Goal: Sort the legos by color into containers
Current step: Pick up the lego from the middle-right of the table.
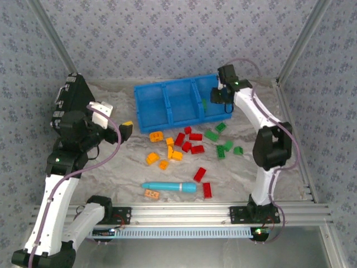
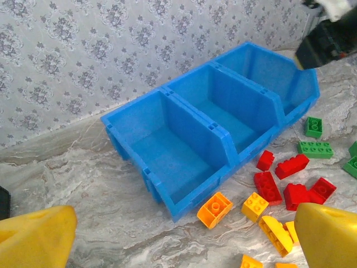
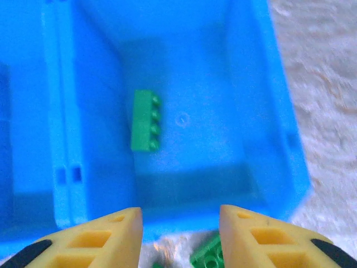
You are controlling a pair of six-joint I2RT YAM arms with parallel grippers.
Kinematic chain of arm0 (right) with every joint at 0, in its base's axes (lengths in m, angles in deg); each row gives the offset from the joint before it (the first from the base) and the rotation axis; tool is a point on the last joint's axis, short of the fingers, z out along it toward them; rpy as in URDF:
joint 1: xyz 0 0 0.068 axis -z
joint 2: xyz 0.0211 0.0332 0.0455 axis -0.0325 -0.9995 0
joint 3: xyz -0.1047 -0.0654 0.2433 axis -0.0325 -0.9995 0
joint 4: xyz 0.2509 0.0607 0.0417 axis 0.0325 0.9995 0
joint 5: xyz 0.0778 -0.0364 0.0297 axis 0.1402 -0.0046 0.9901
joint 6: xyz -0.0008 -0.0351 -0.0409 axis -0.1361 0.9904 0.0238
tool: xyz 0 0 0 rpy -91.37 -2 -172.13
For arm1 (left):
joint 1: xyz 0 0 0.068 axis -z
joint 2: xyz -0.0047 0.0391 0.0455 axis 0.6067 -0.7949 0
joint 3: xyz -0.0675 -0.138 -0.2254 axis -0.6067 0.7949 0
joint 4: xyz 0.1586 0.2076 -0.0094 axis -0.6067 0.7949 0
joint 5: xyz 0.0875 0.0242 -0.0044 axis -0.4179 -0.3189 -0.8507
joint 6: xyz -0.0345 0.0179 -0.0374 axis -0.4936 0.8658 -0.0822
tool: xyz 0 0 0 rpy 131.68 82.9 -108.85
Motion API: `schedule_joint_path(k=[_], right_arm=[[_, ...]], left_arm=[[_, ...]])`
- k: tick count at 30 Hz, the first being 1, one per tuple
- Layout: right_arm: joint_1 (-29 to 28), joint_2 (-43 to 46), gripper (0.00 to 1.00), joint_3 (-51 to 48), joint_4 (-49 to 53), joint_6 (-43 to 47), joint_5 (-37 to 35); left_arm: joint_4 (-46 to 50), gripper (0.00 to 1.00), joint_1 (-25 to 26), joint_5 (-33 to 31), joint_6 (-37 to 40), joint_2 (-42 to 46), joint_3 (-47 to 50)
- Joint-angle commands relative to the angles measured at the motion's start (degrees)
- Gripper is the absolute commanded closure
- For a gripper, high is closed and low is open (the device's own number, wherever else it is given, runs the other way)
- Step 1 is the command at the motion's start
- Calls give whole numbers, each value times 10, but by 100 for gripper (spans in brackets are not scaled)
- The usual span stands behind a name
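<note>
Your right hand [image 3: 179, 216], parted and empty, hangs over the right compartment of the containers [image 3: 279, 111]; the loose green legos [image 1: 211, 134] lie just toward you, nearest this arm.

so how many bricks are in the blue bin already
1: a green brick in the bin's right-end compartment, beside the divider. The other two compartments look empty, though walls may hide a corner.

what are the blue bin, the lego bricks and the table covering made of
The blue bin looks like moulded hard plastic, semi-gloss, with thin stiff walls. The lego bricks look like glossy plastic with crisp studs. The table covering is likely a marble-printed sheet or cloth, matte and wrinkled; I can't tell which.
</note>
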Motion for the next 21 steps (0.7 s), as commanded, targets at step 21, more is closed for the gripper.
schedule_joint_path(k=[21], right_arm=[[-9, 17, 32, -183, -64, -271, -91]], left_arm=[[-88, 0, 18, -48, 13, 73, 102]])
